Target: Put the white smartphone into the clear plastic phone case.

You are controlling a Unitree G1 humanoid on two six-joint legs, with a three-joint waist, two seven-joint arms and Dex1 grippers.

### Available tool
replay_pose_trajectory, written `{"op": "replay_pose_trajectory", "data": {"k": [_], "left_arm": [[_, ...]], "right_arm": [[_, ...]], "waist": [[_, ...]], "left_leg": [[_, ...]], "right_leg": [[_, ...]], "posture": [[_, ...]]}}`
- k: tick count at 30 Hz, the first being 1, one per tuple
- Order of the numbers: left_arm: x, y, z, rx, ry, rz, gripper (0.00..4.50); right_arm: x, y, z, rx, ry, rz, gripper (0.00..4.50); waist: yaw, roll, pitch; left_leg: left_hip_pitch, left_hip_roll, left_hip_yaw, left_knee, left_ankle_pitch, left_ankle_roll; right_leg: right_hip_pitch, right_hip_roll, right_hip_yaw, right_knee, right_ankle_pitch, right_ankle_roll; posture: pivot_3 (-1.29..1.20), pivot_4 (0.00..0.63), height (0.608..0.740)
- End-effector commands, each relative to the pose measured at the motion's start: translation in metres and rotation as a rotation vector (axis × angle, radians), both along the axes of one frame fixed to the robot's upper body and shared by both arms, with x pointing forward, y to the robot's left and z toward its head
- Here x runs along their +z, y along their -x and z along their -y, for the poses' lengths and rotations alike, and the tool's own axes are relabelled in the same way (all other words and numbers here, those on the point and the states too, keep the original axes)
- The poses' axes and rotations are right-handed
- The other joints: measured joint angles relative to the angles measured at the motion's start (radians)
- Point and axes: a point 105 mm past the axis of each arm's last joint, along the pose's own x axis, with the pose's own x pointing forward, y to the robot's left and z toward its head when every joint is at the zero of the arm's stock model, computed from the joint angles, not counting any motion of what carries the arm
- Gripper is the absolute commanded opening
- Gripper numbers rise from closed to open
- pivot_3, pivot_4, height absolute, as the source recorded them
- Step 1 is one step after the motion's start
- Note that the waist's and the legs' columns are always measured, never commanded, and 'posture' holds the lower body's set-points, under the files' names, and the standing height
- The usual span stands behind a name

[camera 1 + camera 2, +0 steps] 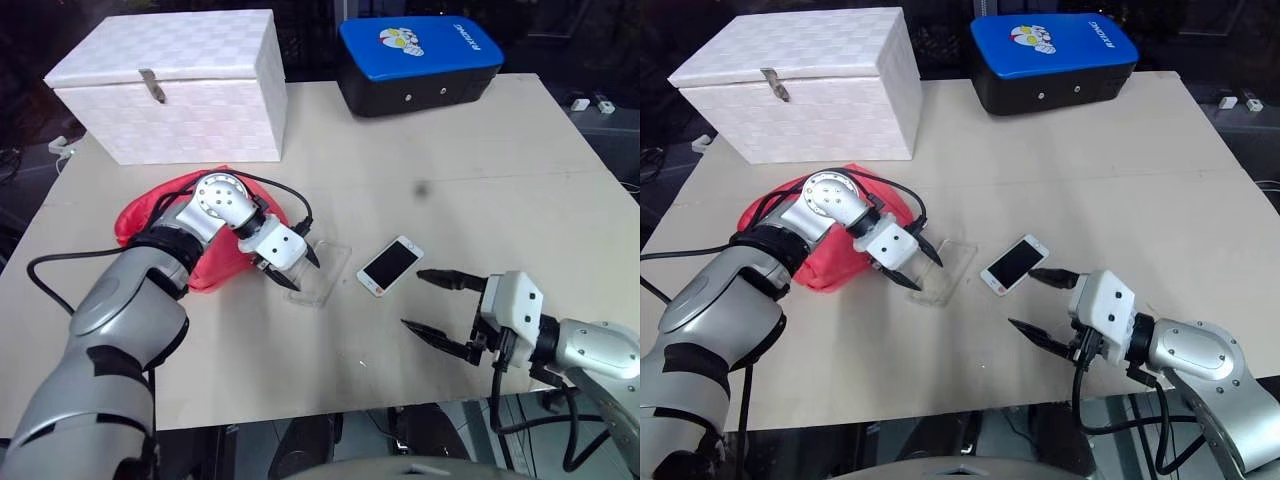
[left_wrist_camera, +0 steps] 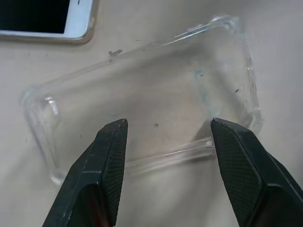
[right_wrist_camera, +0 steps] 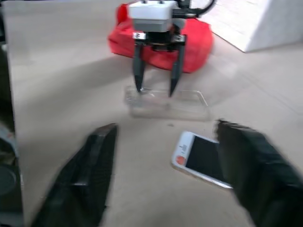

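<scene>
A white box (image 1: 175, 85) with a metal latch stands at the table's (image 1: 480, 190) far left; a red cloth (image 1: 160, 215) lies in front of it, partly covered by the left arm; a blue and black case (image 1: 418, 62) sits at the far edge, right of the box; none of these lies between case and phone, and the tabletop around the two is bare. The left gripper (image 1: 300, 268) points down over the near long rim of the case (image 1: 325, 272), its fingers (image 2: 111, 151) parted moderately, their tips at or just above that rim and holding nothing; whether they touch it I cannot tell. The case lies flat, open side up, thin and see-through, with rounded corners, a raised rim and a faint greenish mark inside near one end. The phone (image 1: 390, 265) lies just right of it, apart from it, screen up, at a slant; white bezel, dark screen, a small orange spot at its near end. The right gripper (image 1: 432, 300) hangs near the table's front edge, right of the phone and clear of it, fingers spread wide and empty, pointing toward the phone.
</scene>
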Motion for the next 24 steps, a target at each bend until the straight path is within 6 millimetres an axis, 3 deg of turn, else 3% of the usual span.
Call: {"op": "replay_pose_trajectory", "data": {"k": [1, 6, 9, 20, 24], "left_arm": [[0.012, -0.004, 0.004, 0.024, 0.033, -0.003, 2.82], [0.027, 0.001, 0.002, 0.025, 0.057, -0.021, 2.82], [0.028, 0.006, -0.002, 0.016, 0.061, -0.039, 2.82], [-0.001, 0.009, -0.021, -0.054, -0.037, 0.015, 2.82], [-0.012, 0.009, -0.012, -0.078, -0.021, 0.017, 2.82]], "right_arm": [[0.014, 0.006, -0.003, 0.012, -0.003, 0.055, 4.47], [0.009, 0.015, -0.006, 0.023, 0.029, 0.06, 4.47], [0.005, 0.016, -0.008, 0.025, 0.042, 0.064, 4.47], [0.001, 0.015, -0.013, 0.023, 0.051, 0.072, 4.47], [-0.001, 0.015, -0.013, 0.013, 0.056, 0.074, 4.47]], "waist": [[-0.004, 0.0, 0.0], [-0.024, 0.0, 0.0], [-0.022, 0.0, 0.0], [0.01, 0.0, 0.0], [0.017, 0.001, 0.0]], "left_leg": [[0.0, -0.001, -0.001, 0.0, 0.0, 0.0], [-0.001, -0.012, -0.019, 0.003, 0.002, 0.001], [-0.001, -0.013, -0.018, 0.007, 0.001, 0.001], [0.0, -0.015, -0.023, 0.012, 0.001, 0.001], [0.0, -0.015, -0.023, 0.012, 0.001, 0.002]], "right_leg": [[0.001, 0.0, -0.002, 0.0, 0.0, 0.0], [0.006, -0.006, -0.016, 0.001, -0.004, 0.005], [0.008, -0.011, -0.013, 0.001, -0.004, 0.006], [0.012, -0.01, -0.015, 0.0, -0.005, 0.007], [0.013, -0.01, -0.015, 0.0, -0.005, 0.007]], "posture": [[0.0, 0.15, 0.74], [0.0, 0.15, 0.74], [0.0, 0.15, 0.74], [0.0, 0.15, 0.74], [0.0, 0.15, 0.74]]}}
